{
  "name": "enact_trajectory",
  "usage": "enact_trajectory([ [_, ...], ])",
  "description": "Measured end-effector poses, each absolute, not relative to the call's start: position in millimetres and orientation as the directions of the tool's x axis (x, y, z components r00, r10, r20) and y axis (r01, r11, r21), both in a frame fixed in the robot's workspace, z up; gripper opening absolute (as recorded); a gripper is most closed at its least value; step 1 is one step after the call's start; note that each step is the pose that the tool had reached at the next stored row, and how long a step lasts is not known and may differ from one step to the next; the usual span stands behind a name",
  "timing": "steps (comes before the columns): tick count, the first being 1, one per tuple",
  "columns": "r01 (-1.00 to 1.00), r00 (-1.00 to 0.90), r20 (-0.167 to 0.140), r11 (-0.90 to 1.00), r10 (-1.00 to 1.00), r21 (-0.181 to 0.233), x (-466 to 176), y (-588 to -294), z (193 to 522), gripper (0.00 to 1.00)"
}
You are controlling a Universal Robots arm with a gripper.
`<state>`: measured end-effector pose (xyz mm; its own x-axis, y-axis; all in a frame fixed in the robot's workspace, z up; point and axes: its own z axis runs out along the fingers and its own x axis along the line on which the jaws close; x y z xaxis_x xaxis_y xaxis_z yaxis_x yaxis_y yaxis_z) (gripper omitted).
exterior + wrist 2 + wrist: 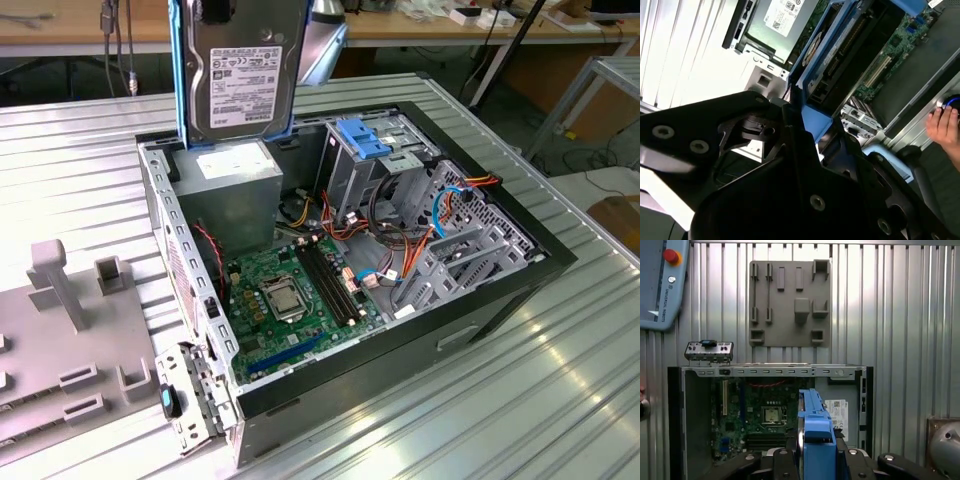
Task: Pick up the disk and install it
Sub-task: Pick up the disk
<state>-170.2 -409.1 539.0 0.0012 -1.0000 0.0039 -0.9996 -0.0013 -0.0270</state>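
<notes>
The disk (240,70) hangs upright above the open computer case (500,290), its white barcode label facing the exterior view and blue rails along its sides. It sits over the case's back corner, above the grey power-supply box (235,185). My gripper (816,454) is shut on the disk (815,425), with black fingers pressing on either side of the blue rail. In the second wrist view the disk (840,45) extends from the gripper (800,117) toward the case interior.
Inside the case lie a green motherboard (290,300), orange and red cables, and a drive cage holding a bare blue bracket (362,138). A grey fixture plate (60,340) lies on the ribbed metal table at the exterior view's left. A person's hand (945,125) rests by the case.
</notes>
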Motion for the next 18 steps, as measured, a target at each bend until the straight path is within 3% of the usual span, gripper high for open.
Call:
enact_trajectory([
  [18, -0.998, -0.058, -0.001, 0.058, -0.998, -0.027, -122.4, -430.1, 532.7, 0.37],
])
